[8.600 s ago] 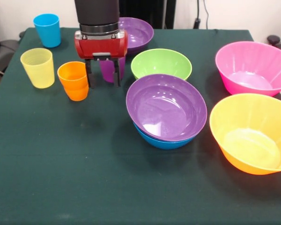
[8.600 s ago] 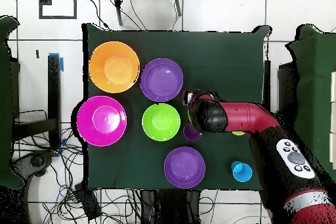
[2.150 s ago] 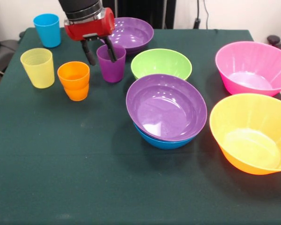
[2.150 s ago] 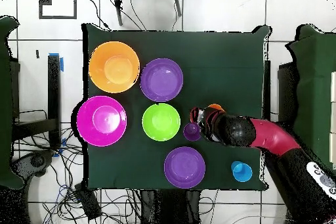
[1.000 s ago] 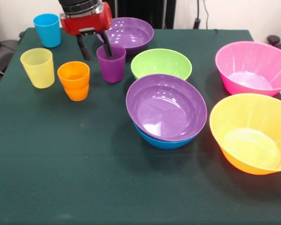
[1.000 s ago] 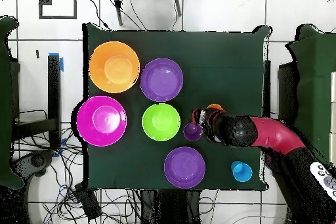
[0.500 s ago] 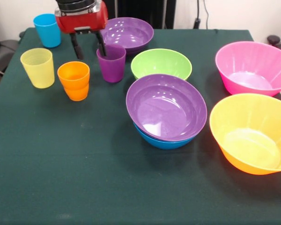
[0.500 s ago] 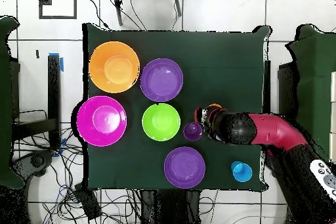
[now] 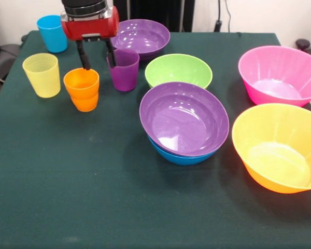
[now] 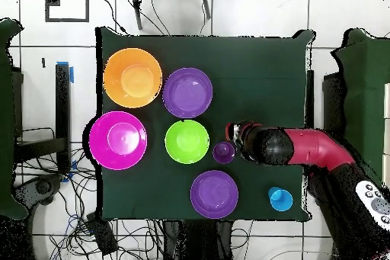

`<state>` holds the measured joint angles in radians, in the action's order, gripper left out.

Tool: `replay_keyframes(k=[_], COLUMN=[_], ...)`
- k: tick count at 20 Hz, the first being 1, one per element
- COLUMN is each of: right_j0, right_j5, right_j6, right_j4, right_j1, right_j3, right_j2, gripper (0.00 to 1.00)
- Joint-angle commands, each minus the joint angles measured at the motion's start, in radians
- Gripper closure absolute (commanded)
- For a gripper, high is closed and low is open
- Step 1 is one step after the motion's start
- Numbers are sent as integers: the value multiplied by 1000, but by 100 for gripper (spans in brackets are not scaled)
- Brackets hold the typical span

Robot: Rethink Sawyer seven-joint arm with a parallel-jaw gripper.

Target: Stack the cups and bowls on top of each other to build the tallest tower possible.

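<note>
Tool (image 9: 97, 56) has shifted left since a sec ago, fingers spread, gripping nothing: one finger hangs in front of the purple cup (image 9: 123, 69) at its left rim, other hangs over the orange cup (image 9: 82, 89). Hovering above the cups. Tower (image 9: 184, 122) sits well right, nearer.

No readable text, labels, brand names, numbers or signs appear anywhere in either camera view.
</note>
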<state>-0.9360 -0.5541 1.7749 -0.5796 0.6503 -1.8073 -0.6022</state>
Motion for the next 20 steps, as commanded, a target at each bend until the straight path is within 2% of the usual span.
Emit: replay_keyframes(k=[1, 6, 11, 20], right_j0=[68, 114, 109, 117], right_j5=[-54, -27, -17, -2], right_j6=[-38, 12, 3, -8], right_j4=[-98, -114, -88, -90], right_j1=[-28, -27, -37, -85], right_j3=[75, 75, 74, 100], right_j2=[86, 129, 122, 139], gripper=[0, 0, 0, 0])
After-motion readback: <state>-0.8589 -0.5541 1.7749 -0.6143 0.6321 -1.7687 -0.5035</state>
